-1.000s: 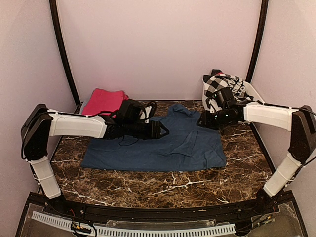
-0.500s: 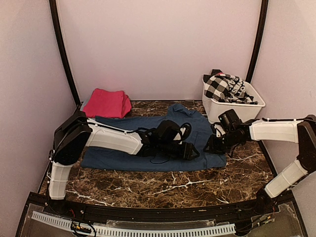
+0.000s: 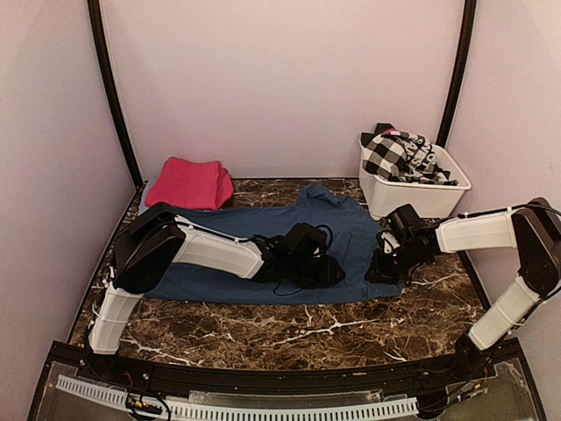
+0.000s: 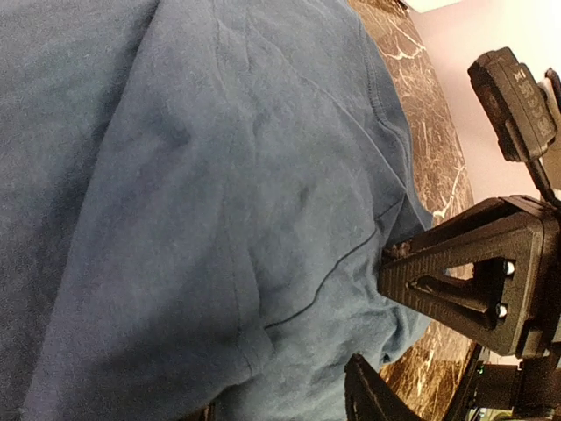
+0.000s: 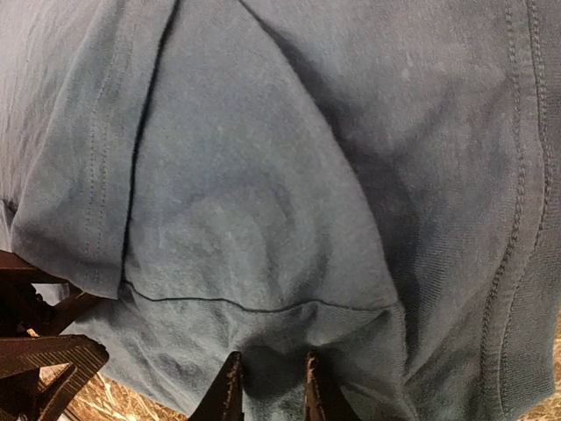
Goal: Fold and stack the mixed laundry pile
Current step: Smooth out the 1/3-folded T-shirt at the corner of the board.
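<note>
1. At the far left we see the pink cloth (image 3: pixel 186 182). It lies folded in a neat square at the back of the tabletop (image 3: pixel 263 331). We think it is there to start the stack, out of the way of the work.
2. Next comes the dark blue shirt (image 3: pixel 355 232). It lies spread out flat in the middle of the tabletop, because a flat shirt is easier to fold.
3. The left hand (image 3: pixel 340 273) is low on the shirt, near its front edge. This hand is half open, with its fingers apart. We think it is there to take the front edge or to hold the shirt down.
4. The right hand (image 5: pixel 270 386) is at the shirt's front right corner. Its two fingers are close together with a little bunch of blue cloth between them, so we think it is pinching the hem. Holding a corner would let it lift that side and fold it over.
5. At the far right stands the white tub (image 3: pixel 419 200), beside the back right part of the shirt. The black-and-white checked garment (image 3: pixel 394 153) sits heaped in it, waiting its turn.
6. We think the job is not far along. One piece is folded, one is on the way, and more wait in the tub.
</note>
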Robot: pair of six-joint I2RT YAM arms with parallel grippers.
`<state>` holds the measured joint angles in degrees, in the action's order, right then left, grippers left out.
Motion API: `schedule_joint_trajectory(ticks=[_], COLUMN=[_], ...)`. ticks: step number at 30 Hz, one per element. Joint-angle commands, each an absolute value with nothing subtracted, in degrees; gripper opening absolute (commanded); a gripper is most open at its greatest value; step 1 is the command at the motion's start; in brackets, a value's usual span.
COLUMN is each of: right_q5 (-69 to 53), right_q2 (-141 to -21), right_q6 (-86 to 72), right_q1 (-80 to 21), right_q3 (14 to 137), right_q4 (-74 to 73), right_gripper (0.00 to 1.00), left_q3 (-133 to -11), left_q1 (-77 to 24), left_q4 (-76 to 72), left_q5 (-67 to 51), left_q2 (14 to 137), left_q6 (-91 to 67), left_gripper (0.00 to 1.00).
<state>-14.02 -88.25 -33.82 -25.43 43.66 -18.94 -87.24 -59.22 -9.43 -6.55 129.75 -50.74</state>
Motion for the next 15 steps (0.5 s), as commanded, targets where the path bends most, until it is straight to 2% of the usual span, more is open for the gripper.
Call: schedule_joint_trajectory(ticks=[1, 7, 15], right_q5=[-13.3, -13.0, -11.8], right_q2=[-89.1, -88.8, -87.4], right_q6=[-34.5, -35.3, -35.8], right_q1=[-25.1, -25.0, -25.0], right_q3=[42.7, 42.5, 42.7], right_q4=[-17.8, -18.5, -20.4], right_gripper=[0.2, 0.19, 0.18], left_q3=[-89.7, -91.4, -87.4], left_q1=[-58.4, -55.2, -49.2], left_q4=[-7.9, -9.9, -23.4], left_q5=[-1.9, -2.5, -8.0], left_q2=[130.8, 131.8, 131.3], left_q6=[-53.9, -56.4, -59.9], left_gripper=[0.5, 0.49, 0.49])
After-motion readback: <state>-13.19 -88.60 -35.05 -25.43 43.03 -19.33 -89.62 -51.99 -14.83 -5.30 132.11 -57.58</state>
